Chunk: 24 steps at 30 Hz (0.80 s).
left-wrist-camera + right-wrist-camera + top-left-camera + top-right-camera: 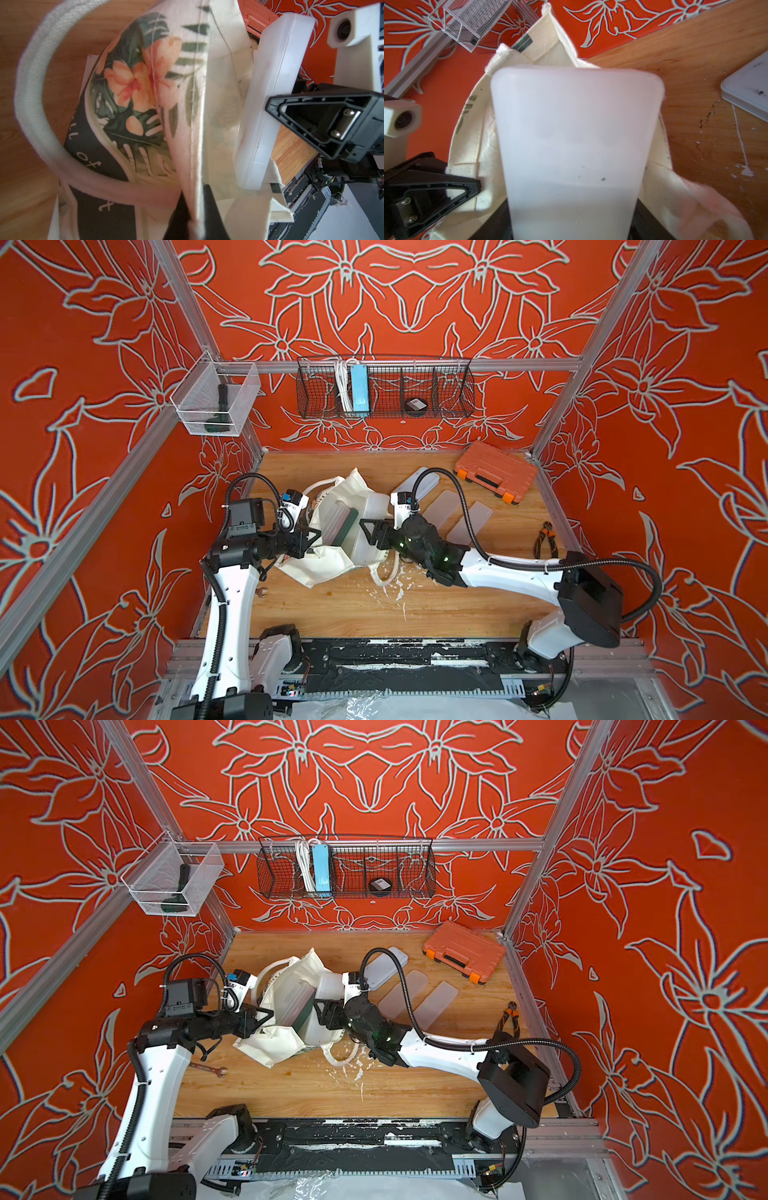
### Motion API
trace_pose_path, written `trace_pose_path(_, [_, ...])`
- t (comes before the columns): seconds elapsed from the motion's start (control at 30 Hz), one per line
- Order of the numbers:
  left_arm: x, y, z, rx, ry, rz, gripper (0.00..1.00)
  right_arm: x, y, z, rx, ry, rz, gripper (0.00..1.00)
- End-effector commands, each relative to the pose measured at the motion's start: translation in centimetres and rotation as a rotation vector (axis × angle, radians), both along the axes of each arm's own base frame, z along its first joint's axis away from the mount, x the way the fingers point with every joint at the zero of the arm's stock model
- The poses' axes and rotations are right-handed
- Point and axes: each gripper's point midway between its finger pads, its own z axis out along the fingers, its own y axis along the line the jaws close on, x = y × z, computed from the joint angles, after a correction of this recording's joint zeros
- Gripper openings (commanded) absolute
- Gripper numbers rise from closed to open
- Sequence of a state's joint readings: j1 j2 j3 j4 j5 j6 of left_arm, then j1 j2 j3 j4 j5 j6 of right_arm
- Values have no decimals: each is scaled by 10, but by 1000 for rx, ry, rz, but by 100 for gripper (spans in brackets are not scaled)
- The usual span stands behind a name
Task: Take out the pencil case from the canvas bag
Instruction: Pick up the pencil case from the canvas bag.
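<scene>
- Nearest on the counter (374, 614): 1 wrench (208, 1068), lying beside the left arm.
- 2 hands are counted.
- The left hand (309, 545) is closed tight, with the rim of the canvas bag (320, 568) pinched between its fingers. In the left wrist view the cloth edge is seen running into the jaws.
- The right hand (365, 531) is held partway wide and clamped on the pencil case (374, 510). In the right wrist view the case is seen between its jaws.
- 1 canvas bag is crumpled mid-counter, its mouth turned toward the right hand. 2 looped handles are counted, one (380, 578) lying on the near side.
- 1 pencil case, translucent white, is located at the bag's mouth with bag cloth around its sides.
- In both top views its long axis is laid roughly near-to-far, crosswise to the right hand's reach, with the far end leaning slightly right.
- How much of it is clear of the bag cannot be told.
- 1 grey and dark-green flat item (343, 526) is seen inside the bag just beside the case; it is not identified.
- 1 pair of pliers (546, 537) lies by the right edge.
- 3 flat translucent pieces (444, 508) lie behind the right hand.
- 1 orange tool case (494, 477) sits in the far right corner.
- 2 wall baskets are counted: white mesh (216, 402) and black wire (384, 389).
</scene>
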State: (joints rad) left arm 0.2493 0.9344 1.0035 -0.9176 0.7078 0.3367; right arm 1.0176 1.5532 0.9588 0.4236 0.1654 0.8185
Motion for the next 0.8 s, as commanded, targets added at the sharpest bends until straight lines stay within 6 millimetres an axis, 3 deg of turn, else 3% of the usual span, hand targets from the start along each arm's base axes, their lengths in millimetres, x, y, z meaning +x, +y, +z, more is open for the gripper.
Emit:
trace_pose_path(0.0, [3,5,8,42,-39,7,0,1,-12,16,15,-42,-27,56])
trace_pose_path(0.4, [22,26,17,56,-72,174,0,5,-46,27,-36,-69,-128,58])
trace_pose_path(0.77, [32,31,32,63,-132,198,0,9,-78,34,-59,-88,-194,58])
